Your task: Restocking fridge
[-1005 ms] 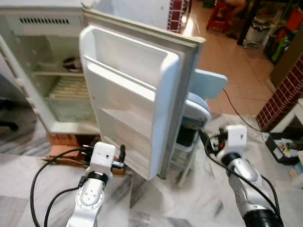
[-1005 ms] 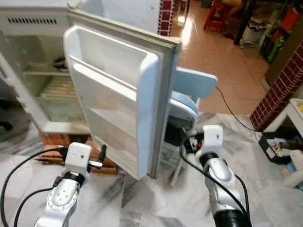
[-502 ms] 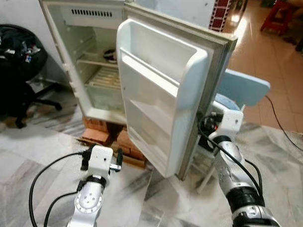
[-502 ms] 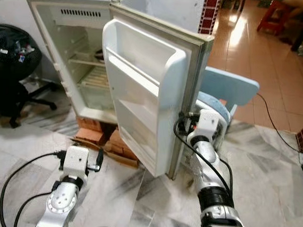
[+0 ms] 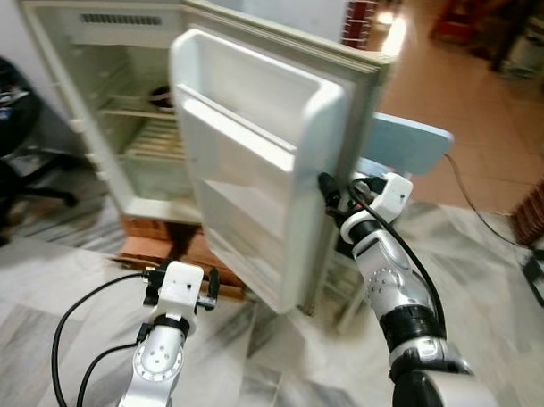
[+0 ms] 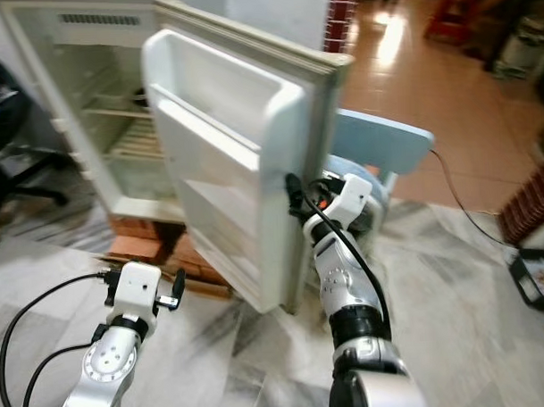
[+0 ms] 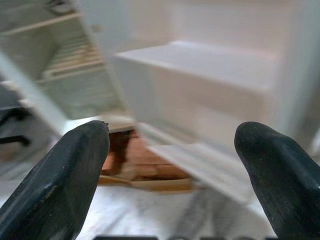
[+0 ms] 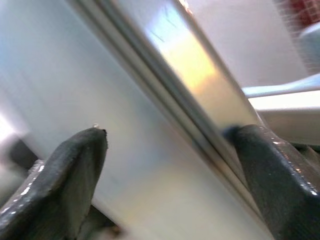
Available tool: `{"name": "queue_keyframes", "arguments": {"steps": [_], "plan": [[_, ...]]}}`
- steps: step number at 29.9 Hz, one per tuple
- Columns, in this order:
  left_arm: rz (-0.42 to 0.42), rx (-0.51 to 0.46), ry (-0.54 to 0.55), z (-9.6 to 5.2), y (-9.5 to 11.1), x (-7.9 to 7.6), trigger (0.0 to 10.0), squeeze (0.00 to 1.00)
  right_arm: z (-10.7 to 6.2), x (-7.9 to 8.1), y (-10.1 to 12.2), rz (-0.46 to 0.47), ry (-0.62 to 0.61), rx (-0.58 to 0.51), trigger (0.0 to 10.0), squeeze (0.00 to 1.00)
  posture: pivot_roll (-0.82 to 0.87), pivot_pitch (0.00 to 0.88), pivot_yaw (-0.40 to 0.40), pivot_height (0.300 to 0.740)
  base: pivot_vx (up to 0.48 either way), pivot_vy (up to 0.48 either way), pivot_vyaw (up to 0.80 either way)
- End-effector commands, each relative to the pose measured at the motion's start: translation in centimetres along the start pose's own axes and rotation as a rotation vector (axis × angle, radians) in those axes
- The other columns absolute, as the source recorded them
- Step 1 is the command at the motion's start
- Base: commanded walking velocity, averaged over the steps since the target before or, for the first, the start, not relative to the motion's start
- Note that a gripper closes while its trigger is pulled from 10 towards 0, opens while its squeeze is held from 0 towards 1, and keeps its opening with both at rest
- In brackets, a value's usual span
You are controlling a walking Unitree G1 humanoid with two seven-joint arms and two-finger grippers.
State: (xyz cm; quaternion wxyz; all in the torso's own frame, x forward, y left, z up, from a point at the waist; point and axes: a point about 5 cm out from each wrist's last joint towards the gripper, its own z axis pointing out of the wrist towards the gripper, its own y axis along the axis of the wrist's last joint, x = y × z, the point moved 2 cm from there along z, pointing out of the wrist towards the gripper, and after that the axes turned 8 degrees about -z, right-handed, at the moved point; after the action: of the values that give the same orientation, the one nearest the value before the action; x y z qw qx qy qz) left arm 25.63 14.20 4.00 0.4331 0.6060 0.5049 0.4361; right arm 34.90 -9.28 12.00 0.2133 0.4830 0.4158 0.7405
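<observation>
Bright daylight; glare on the glossy orange tiled floor (image 5: 400, 38) at top. Head views soft with motion blur, worst at the edges. Both wrist views blurred; a warm highlight streaks the white fridge door's edge (image 8: 200, 65). Shadows soft, faint.

We see an off-white, box-shaped fridge cabinet (image 5: 90, 103) and its white moulded plastic door (image 5: 253, 159), edged in pale grey. The floor (image 5: 287, 364) is grey-veined white marble, turning to glossy terracotta tile (image 5: 448, 117) further back. Reddish-brown bricks (image 5: 162, 252) sit under the fridge. A pale blue chair (image 5: 413, 145) stands behind. Both hands have black fingers (image 7: 65, 175); a blurred dark shape (image 5: 6, 132), perhaps black, sits left.
</observation>
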Motion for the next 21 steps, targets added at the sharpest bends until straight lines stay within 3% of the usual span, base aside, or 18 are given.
{"name": "queue_keyframes", "arguments": {"steps": [1, 3, 4, 5, 6, 11, 15, 17, 19, 21], "plan": [[-0.009, 0.022, -0.008, -0.2, -0.3, 0.1, 10.0, 0.00, 2.0, 7.1, 2.4, 0.017, 0.393, -0.075, 10.0, 0.00, 0.13, 0.000, -0.032, 0.740, 0.000, 0.000, 0.00], [0.012, 0.028, -0.025, -0.4, -0.6, 0.0, 10.0, 0.00, 0.4, 8.0, 2.0, 0.053, 0.514, -0.034, 10.0, 0.00, 0.13, 0.000, -0.027, 0.740, 0.000, 0.000, 0.00], [0.024, 0.034, -0.029, -0.5, -0.8, 0.0, 10.0, 0.00, -1.2, 8.0, 1.4, 0.062, 0.584, 0.023, 10.0, 0.00, 0.12, 0.000, -0.024, 0.740, 0.000, 0.000, 0.00], [0.024, 0.034, -0.029, -0.5, -0.8, 0.0, 10.0, 0.00, -1.2, 8.0, 1.4, 0.062, 0.584, 0.023, 10.0, 0.00, 0.12, 0.000, -0.024, 0.740, 0.000, 0.000, 0.00], [0.021, 0.033, -0.024, -0.6, -0.8, 0.1, 10.0, 0.00, -2.5, 7.6, 0.8, 0.067, 0.615, 0.078, 10.0, 0.00, 0.12, 0.000, -0.023, 0.740, 0.000, 0.000, 0.00], [0.006, 0.029, -0.014, -0.9, -0.8, 0.2, 10.0, 0.00, -5.1, 6.8, -0.3, 0.053, 0.678, 0.197, 10.0, 0.00, 0.12, 0.000, -0.022, 0.740, 0.000, 0.000, 0.00], [0.006, 0.059, -0.036, -1.5, -1.7, -0.3, 10.0, 0.00, -8.2, 5.0, -2.8, -0.088, 0.700, 0.429, 10.0, 0.00, 0.11, 0.000, -0.024, 0.740, 0.000, 0.000, 0.00], [0.008, 0.074, -0.050, -1.7, -2.0, -0.6, 10.0, 0.00, -8.5, 3.7, -4.1, -0.179, 0.652, 0.514, 10.0, 0.00, 0.11, 0.000, -0.024, 0.740, 0.000, 0.000, 0.00], [0.022, 0.090, -0.071, -1.9, -2.3, -0.9, 10.0, 0.00, -8.2, 1.5, -5.6, -0.317, 0.525, 0.605, 10.0, 0.00, 0.11, 0.000, -0.025, 0.740, 0.000, 0.000, 0.00], [0.022, 0.090, -0.071, -1.9, -2.3, -0.9, 10.0, 0.00, -8.2, 1.5, -5.6, -0.317, 0.525, 0.605, 10.0, 0.00, 0.11, 0.000, -0.025, 0.740, 0.000, 0.000, 0.00]]}}
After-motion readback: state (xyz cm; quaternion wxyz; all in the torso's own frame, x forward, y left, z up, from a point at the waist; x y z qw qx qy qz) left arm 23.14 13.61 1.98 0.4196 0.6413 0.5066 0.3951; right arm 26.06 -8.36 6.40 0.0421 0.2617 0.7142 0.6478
